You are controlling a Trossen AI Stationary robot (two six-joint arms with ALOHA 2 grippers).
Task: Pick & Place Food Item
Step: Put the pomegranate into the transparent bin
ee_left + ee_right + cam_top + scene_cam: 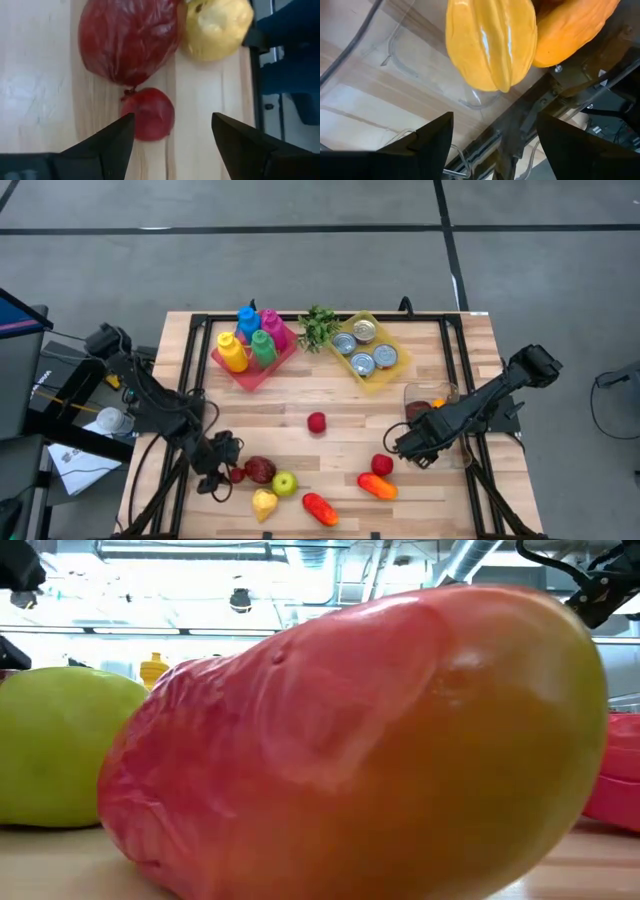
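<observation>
Wooden slats top the table [330, 395], which stands on a grey floor. Low at the table's 8 o'clock corner, the left gripper [222, 470] has its fingers spread and empty; in its wrist view a small red fruit [148, 113] lies between and just ahead of the tips, untouched. Just past it sits a dark red fruit [127, 40], with a green apple [285, 482] beside that. A yellow fruit [264, 503] lies a little toward 6 o'clock, and a long red-orange fruit [320, 508] is farther along the near edge.

At 4 o'clock the right gripper [418, 448] is also spread, holding nothing. Its wrist view looks over a clear container [420, 70] holding a ribbed yellow fruit [491, 42] and an orange one [572, 27], so at least two items appear already placed. Inward from it, a red fruit [381, 465] and another orange-red fruit [377, 485] lie on the boards toward 5 o'clock, and a small red ball [316, 422] sits near the centre. At 12 o'clock stand a tray of coloured bottles [253, 340], greens [318, 327] and a yellow tray of cans [367, 348].

By my reading, the job is partly done: most loose fruit remains outside, and the left arm looks poised to pinch the small red fruit next.
</observation>
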